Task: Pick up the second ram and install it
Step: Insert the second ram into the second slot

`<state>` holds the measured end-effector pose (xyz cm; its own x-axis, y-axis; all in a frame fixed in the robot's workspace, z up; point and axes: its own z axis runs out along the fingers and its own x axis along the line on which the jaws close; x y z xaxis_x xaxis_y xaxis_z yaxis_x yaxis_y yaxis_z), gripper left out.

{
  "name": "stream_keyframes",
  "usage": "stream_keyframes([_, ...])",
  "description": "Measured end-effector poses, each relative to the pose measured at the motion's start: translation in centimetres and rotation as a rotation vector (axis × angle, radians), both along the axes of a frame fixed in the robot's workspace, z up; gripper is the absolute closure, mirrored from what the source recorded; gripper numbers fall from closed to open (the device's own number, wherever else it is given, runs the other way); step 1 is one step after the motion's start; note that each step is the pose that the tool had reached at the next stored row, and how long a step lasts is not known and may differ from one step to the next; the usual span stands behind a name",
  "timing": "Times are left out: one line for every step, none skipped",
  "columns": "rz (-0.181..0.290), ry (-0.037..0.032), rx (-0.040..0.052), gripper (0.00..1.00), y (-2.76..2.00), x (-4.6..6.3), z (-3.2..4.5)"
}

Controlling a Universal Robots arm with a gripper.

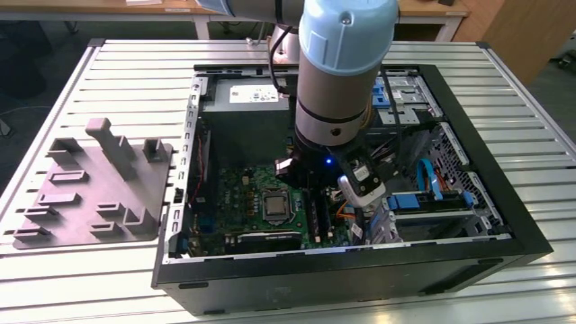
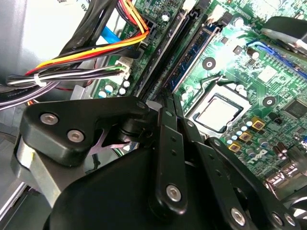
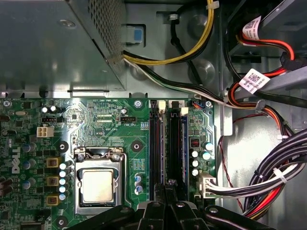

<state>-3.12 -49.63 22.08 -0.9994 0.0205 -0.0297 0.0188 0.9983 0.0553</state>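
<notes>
Ram [image 2: 194, 55] stands on motherboard [image 3: 136, 146], 3 o'clock of CPU [image 1: 274, 202] in exterior view. Gripper [image 2: 170, 93] fingers together at its end. Probably light, stiff, fragile; hold by edges, not chips.

An open computer case [image 1: 490, 202] lies on the slatted bench [image 1: 117, 81]. The robot arm [image 1: 342, 74] reaches down into it, its gripper [image 1: 317, 189] low over the green motherboard [image 1: 239, 202]. A grey moulded fixture [image 1: 90, 189] sits well apart, towards the exterior view's left
</notes>
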Motion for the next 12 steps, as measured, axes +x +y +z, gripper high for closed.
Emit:
stream_keyframes([0.0, 0.0, 0.0001, 0.89, 0.0, 0.0, -0.01])
stream_keyframes([0.0, -0.0001, 0.0002, 0.89, 0.0, 0.0, -0.01])
stream_keyframes([0.0, -0.0001, 0.0002, 0.89, 0.0, 0.0, -0.02])
stream_keyframes([0.0, -0.0002, 0.0005, 0.89, 0.01, 0.0, -0.06])
stream_keyframes([0.0, -0.0002, 0.0006, 0.89, 0.01, 0.0, -0.14])
stream_keyframes([0.0, -0.0002, 0.0004, 0.89, 0.01, 0.0, -0.2])
stream_keyframes([0.0, -0.0001, 0.0001, 0.89, 0.0, 0.0, -0.2])
stream_keyframes([0.0, -0.0001, 0.0, 0.89, 0.0, 0.0, -0.21])
stream_keyframes([0.0, 0.0, -0.0001, 0.89, 0.0, 0.0, -0.21])
stream_keyframes([0.0, 0.0, -0.0001, 0.89, 0.0, 0.0, -0.22])
stream_keyframes([0.0, -0.0001, 0.0001, 0.89, 0.01, 0.0, -0.29])
stream_keyframes([0.0, -0.0001, 0.0002, 0.89, 0.01, 0.0, -0.37])
